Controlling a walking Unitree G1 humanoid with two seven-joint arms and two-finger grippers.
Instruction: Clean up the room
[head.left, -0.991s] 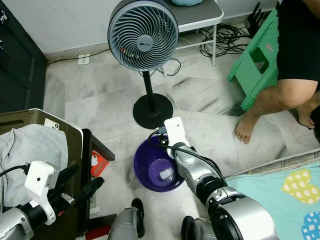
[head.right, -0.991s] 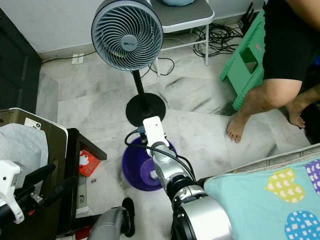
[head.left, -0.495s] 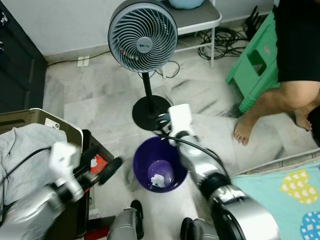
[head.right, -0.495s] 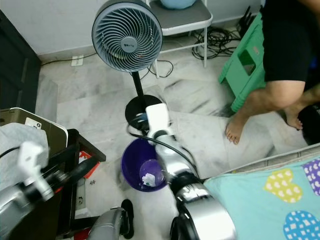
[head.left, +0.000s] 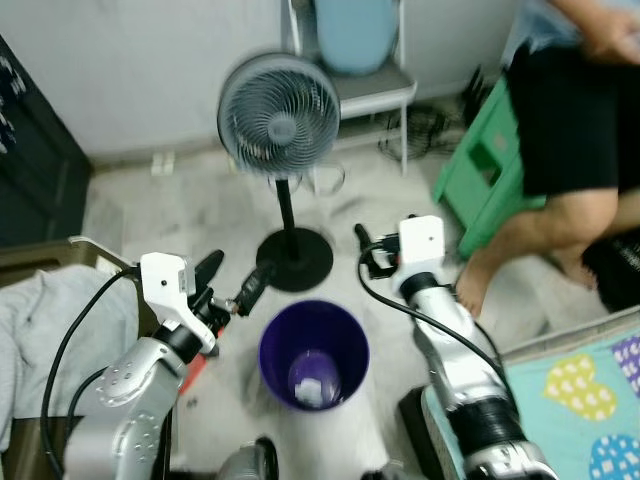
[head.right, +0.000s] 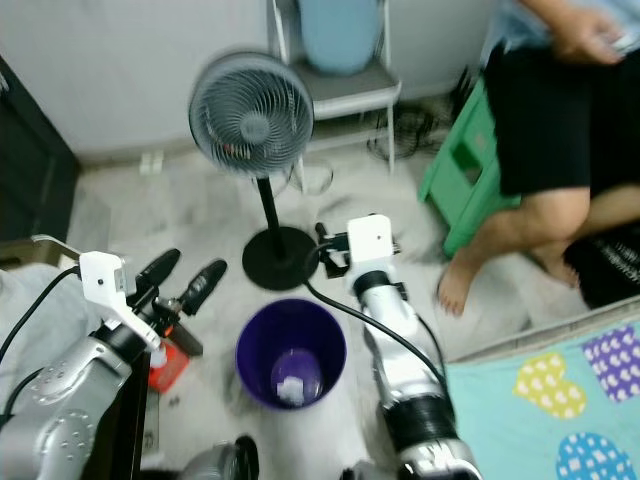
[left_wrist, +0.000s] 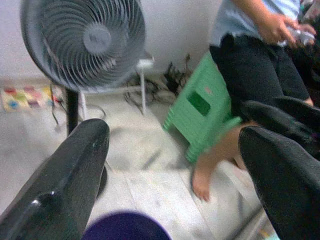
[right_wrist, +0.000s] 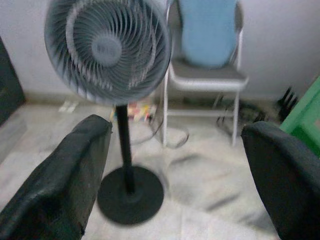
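Two grippers, yours, hang wide open and empty: left gripper (head.left: 232, 282) at ten o'clock of the bin (head.left: 313, 353), right gripper (head.left: 366, 252) at one o'clock. Trash (head.left: 309, 385) lies inside.

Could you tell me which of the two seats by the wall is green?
The plastic step stool beside the person's leg; the other, a metal-framed chair behind the fan, has a blue cushion on it.
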